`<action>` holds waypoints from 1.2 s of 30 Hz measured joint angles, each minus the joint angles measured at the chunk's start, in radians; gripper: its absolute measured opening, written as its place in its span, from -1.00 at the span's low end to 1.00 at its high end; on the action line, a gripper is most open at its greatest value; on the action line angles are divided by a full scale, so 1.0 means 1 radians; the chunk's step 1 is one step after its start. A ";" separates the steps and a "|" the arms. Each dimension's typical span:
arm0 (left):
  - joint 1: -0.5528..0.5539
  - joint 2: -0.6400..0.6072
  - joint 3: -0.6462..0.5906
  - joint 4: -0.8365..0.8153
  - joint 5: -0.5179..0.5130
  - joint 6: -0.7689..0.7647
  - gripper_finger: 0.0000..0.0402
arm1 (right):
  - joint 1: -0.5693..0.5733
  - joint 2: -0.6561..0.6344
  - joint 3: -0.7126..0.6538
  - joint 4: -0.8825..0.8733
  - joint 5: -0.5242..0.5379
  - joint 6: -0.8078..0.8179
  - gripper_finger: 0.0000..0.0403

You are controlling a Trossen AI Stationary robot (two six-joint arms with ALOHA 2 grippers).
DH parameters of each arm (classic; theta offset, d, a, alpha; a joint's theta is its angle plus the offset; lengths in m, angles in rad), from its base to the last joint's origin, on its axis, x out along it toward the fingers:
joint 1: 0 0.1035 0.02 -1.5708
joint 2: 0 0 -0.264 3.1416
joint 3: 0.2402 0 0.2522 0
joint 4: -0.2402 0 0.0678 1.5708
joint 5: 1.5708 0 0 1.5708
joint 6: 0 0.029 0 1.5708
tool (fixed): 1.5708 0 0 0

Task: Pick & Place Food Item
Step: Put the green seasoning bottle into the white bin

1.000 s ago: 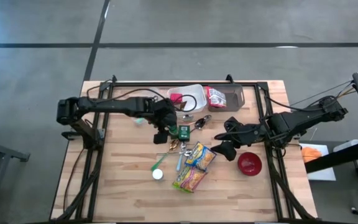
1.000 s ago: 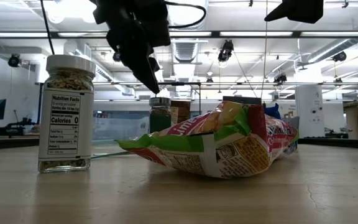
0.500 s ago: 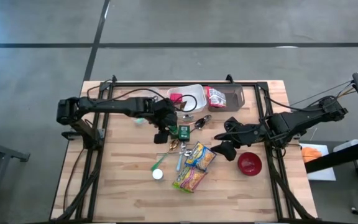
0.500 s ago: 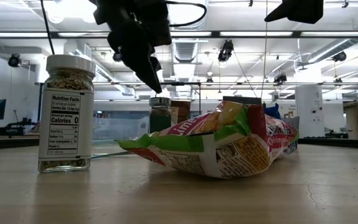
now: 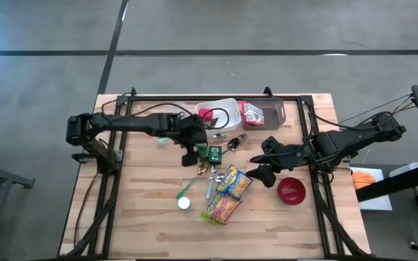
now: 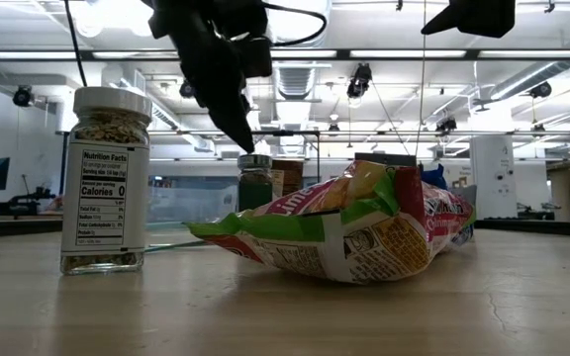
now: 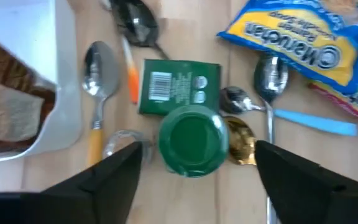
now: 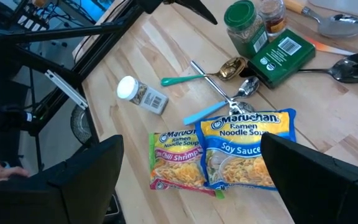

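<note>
green-lidded jar [image 7: 194, 140] under open left gripper [image 7: 194, 163] (wrist view)

Legible markings, by item:

- Blue-and-yellow noodle packet [image 8: 244, 149]: "Maruchan", "Ramen Noodle Soup", "Soy Sauce".
- Green-and-yellow noodle packet [image 8: 176, 160] beside it: "Maruchan", "Ramen Noodle Soup", "Chili Shrimp".
- White-capped spice jar [image 6: 104, 179], rear label: "Nutrition Facts", "Calories 0"; the smaller print is unreadable.
- Green box [image 7: 179, 87]: barcode and round seals only; no wording can be made out.
</note>
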 joint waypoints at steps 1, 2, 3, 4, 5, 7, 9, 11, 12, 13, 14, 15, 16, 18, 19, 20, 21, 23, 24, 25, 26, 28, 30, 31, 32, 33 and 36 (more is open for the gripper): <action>0.000 0.000 0.000 0.000 -0.003 -0.001 0.67 | 0.000 0.000 0.000 0.000 0.000 0.000 0.86; 0.000 0.000 0.000 0.000 -0.005 -0.001 0.74 | 0.000 0.000 0.000 0.002 0.000 0.000 0.86; 0.000 0.001 0.000 0.001 -0.006 -0.001 0.79 | 0.001 0.000 0.000 0.004 0.000 0.000 0.86; 0.000 0.006 0.000 0.004 -0.006 0.005 0.85 | 0.001 0.000 0.000 0.005 0.000 0.000 0.86; 0.000 0.010 0.000 0.008 -0.005 0.013 0.90 | 0.001 0.000 0.000 0.006 0.000 0.000 0.86; -0.006 0.024 0.000 0.007 -0.005 0.020 0.96 | 0.001 0.000 0.000 0.007 -0.001 0.000 0.86; -0.015 0.042 0.001 0.011 -0.005 0.022 0.98 | 0.001 0.000 0.000 0.007 -0.001 0.000 0.86; -0.023 0.060 0.001 0.012 -0.005 0.030 0.95 | 0.005 0.000 0.000 0.007 -0.001 0.000 0.86; -0.025 0.065 0.001 0.013 -0.005 0.036 0.93 | 0.006 0.000 0.000 0.007 -0.002 0.000 0.86; -0.026 0.067 0.001 0.018 -0.005 0.041 0.90 | 0.010 0.000 0.000 0.007 -0.001 0.000 0.86; -0.026 0.068 0.000 0.025 -0.005 0.046 0.88 | 0.012 0.000 0.000 0.007 -0.002 0.000 0.86; -0.025 0.070 0.000 0.032 -0.006 0.052 0.85 | 0.012 0.000 0.000 0.007 -0.003 0.000 0.86; -0.024 0.070 0.000 0.038 -0.006 0.056 0.81 | 0.012 0.000 0.000 0.007 -0.004 0.000 0.86; -0.024 0.073 -0.001 0.043 -0.013 0.060 0.74 | 0.012 0.000 0.000 0.007 -0.004 0.000 0.86; -0.024 0.074 -0.001 0.047 -0.013 0.060 0.70 | 0.011 0.000 0.000 0.007 -0.003 0.000 0.86; -0.023 0.076 -0.001 0.050 -0.013 0.060 0.66 | 0.011 0.000 0.000 0.007 -0.003 0.000 0.86; -0.023 0.082 -0.002 0.051 -0.013 0.063 0.62 | 0.011 0.000 0.000 0.007 -0.003 0.000 0.86; -0.023 0.094 -0.006 0.049 -0.013 0.063 0.53 | 0.012 0.000 0.000 0.008 -0.003 0.000 0.86; -0.023 0.104 -0.007 0.047 -0.013 0.063 0.50 | 0.012 0.000 0.000 0.008 -0.003 0.000 0.86; -0.023 0.110 -0.007 0.047 -0.013 0.063 0.46 | 0.012 0.000 0.000 0.010 -0.003 0.000 0.86; -0.022 0.116 -0.007 0.047 -0.013 0.063 0.43 | 0.012 0.000 0.000 0.014 -0.003 0.000 0.86; -0.022 0.123 -0.007 0.048 -0.013 0.060 0.35 | 0.012 0.000 0.000 0.023 -0.002 -0.001 0.86; -0.022 0.126 -0.007 0.048 -0.013 0.055 0.24 | 0.012 0.000 0.000 0.028 -0.001 -0.003 0.86; -0.022 0.126 -0.007 0.047 -0.013 0.055 0.18 | 0.012 0.000 0.000 0.029 -0.001 -0.003 0.86; -0.022 0.126 -0.007 0.048 -0.013 0.054 0.10 | 0.012 0.000 0.000 0.029 -0.001 -0.003 0.86; -0.021 0.126 -0.007 0.048 -0.012 0.052 0.03 | 0.012 0.000 -0.001 0.029 -0.001 -0.003 0.86; -0.021 0.124 -0.007 0.049 -0.013 0.051 -0.08 | 0.012 0.000 -0.003 0.030 -0.001 -0.003 0.86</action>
